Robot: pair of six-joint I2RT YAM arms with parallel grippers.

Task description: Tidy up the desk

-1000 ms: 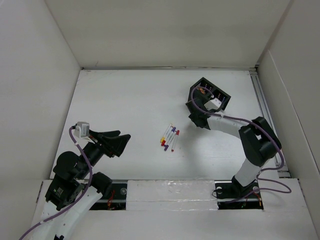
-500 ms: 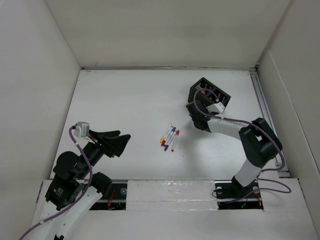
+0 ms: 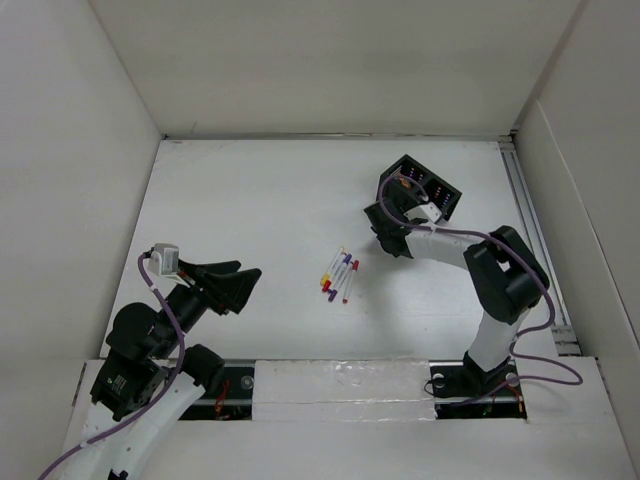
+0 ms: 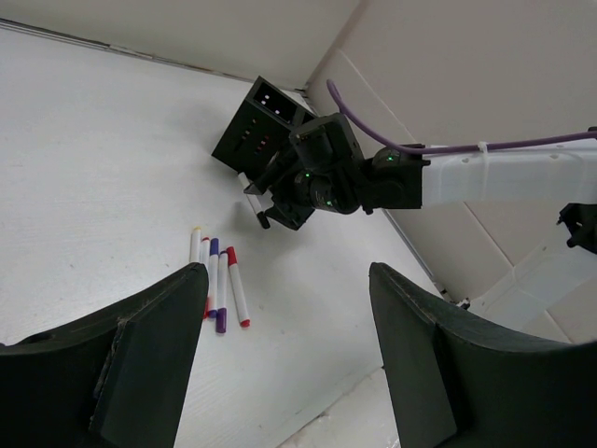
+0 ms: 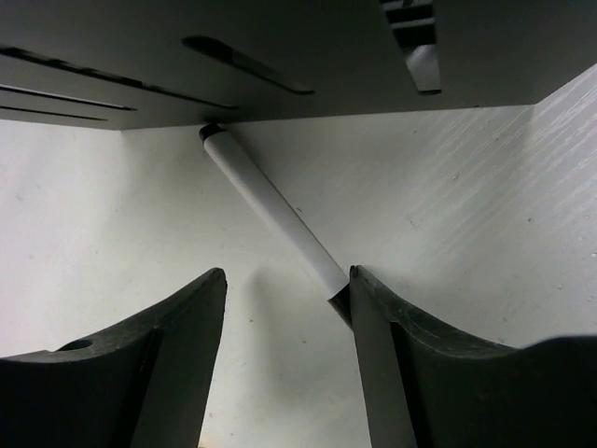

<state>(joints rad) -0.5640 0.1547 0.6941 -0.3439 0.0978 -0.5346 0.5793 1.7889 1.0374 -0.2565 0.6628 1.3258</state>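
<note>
Right elbow swung left; right gripper (image 5: 287,275) spread low on desk (image 3: 250,200) beside box (image 3: 428,185), white marker (image 5: 270,210) touching one finger, unpinched. Centre jaws on marker before closing, likely. Left gripper (image 4: 287,275) spread, empty

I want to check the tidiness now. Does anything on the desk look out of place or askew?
Yes. One white marker lies slanted on the desk outside the black organizer box, one end at its wall, the other by the right gripper's open jaws. A cluster of markers lies loose mid-desk.
</note>
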